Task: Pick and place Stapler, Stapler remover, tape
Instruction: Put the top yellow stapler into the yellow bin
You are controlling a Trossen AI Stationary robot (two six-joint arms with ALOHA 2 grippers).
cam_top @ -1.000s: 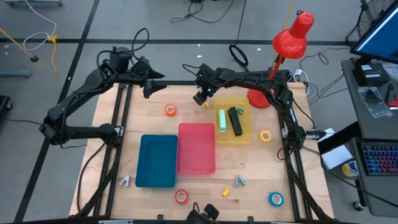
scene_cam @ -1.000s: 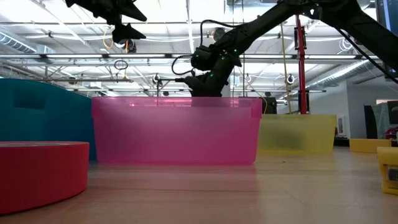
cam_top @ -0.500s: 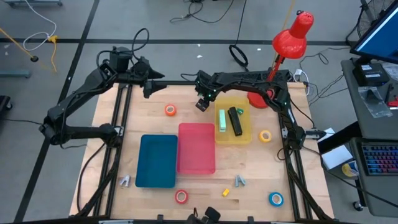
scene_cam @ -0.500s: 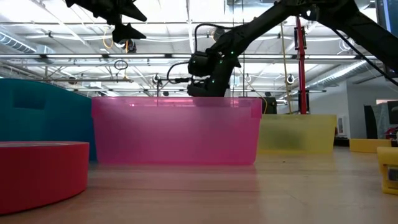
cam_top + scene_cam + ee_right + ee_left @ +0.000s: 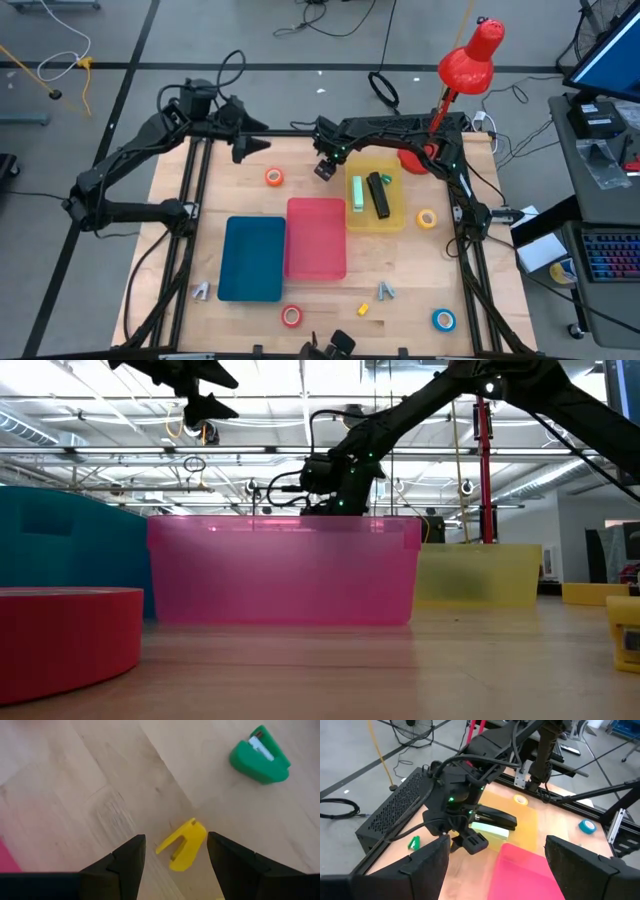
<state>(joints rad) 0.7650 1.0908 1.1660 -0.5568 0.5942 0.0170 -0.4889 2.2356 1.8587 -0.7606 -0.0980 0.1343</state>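
The left gripper [image 5: 262,145] hangs wide open and empty above the surface's [image 5: 170,200] far left part. Near it lies the orange tape [image 5: 273,177]. The blue bin [image 5: 252,259] and pink bin [image 5: 316,238] sit mid-surface, red tape [image 5: 291,316] before them. The right gripper [image 5: 175,851], open and holding nothing, hovers over a yellow remover [image 5: 182,844], a green remover [image 5: 260,756] nearby. The yellow bin [image 5: 395,218] holds two staplers [image 5: 377,194]. Yellow tape [image 5: 427,219] and blue tape [image 5: 443,320] lie rightward.
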